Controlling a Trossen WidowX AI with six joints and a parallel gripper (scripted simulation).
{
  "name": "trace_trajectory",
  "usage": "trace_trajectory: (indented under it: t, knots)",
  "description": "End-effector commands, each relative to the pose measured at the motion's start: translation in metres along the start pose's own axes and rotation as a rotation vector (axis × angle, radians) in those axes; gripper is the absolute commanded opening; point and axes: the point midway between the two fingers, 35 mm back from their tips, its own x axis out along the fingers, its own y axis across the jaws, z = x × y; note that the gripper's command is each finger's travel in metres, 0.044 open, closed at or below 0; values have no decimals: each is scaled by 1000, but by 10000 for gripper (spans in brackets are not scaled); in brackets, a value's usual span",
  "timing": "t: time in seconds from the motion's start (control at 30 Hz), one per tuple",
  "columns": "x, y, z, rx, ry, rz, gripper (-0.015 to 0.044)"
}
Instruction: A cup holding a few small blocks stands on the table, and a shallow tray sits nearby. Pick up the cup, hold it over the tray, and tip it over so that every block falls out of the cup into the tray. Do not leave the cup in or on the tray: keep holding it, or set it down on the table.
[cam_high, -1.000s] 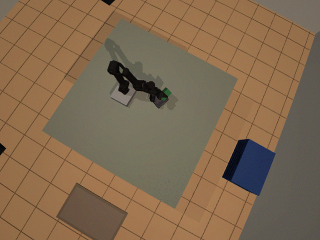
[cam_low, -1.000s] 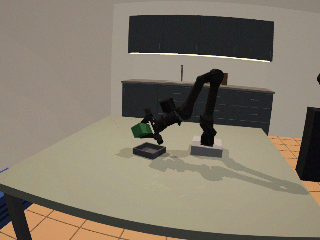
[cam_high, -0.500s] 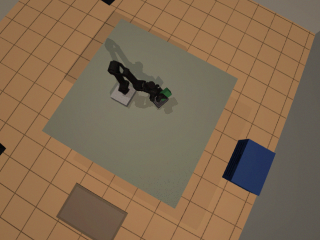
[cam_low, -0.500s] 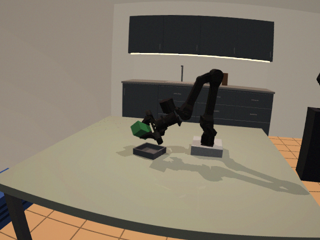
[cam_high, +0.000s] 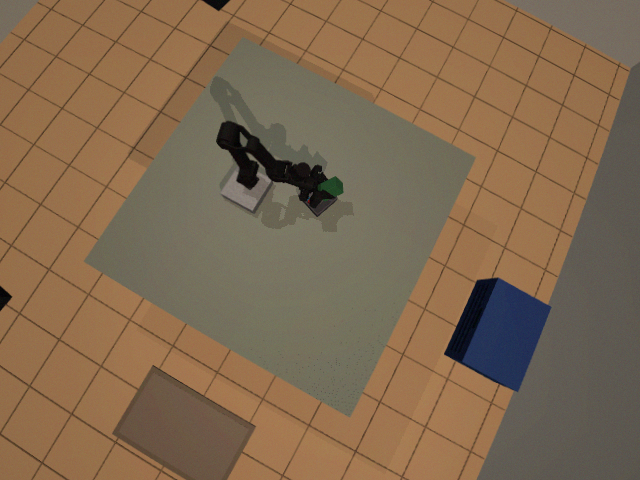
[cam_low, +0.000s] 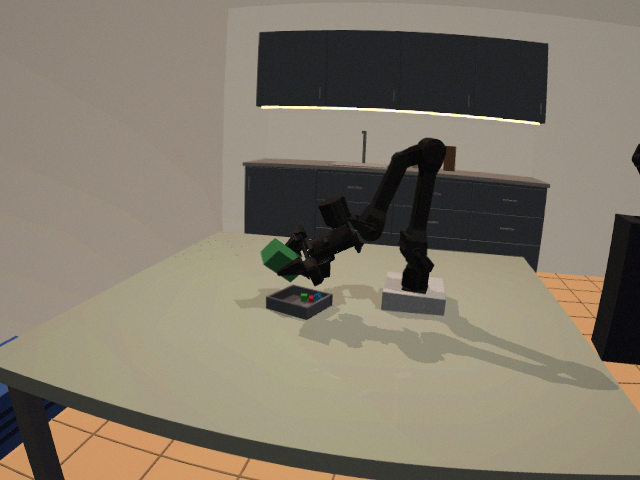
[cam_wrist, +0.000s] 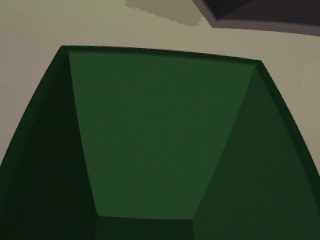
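Observation:
My gripper (cam_high: 325, 186) (cam_low: 289, 256) is shut on the green cup (cam_high: 332, 185) (cam_low: 277, 256) (cam_wrist: 155, 125). It holds the cup tilted, above the tray and clear of it. The wrist view looks into the cup; no block shows in the visible part, but the lower part of the inside is cut off. The dark shallow tray (cam_low: 285, 308) (cam_wrist: 260, 27) stands on the table. In the exterior view, a green block (cam_low: 303, 297), a red block (cam_low: 311, 298) and a blue block (cam_low: 317, 296) lie in the tray, toward its right corner.
The arm's pale base block (cam_high: 242, 198) (cam_low: 412, 301) stands on the table, to the right of the tray in the exterior view. A blue cabinet (cam_high: 509, 333) stands on the floor beyond the table. A kitchen counter (cam_low: 310, 167) is at the back wall.

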Motion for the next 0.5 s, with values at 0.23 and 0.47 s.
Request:
trace_trajectory:
  t: [0.23, 0.47]
  knots:
    - [2, 1, -1, 245, 4, 7, 0]
    - [2, 1, -1, 299, 4, 7, 0]
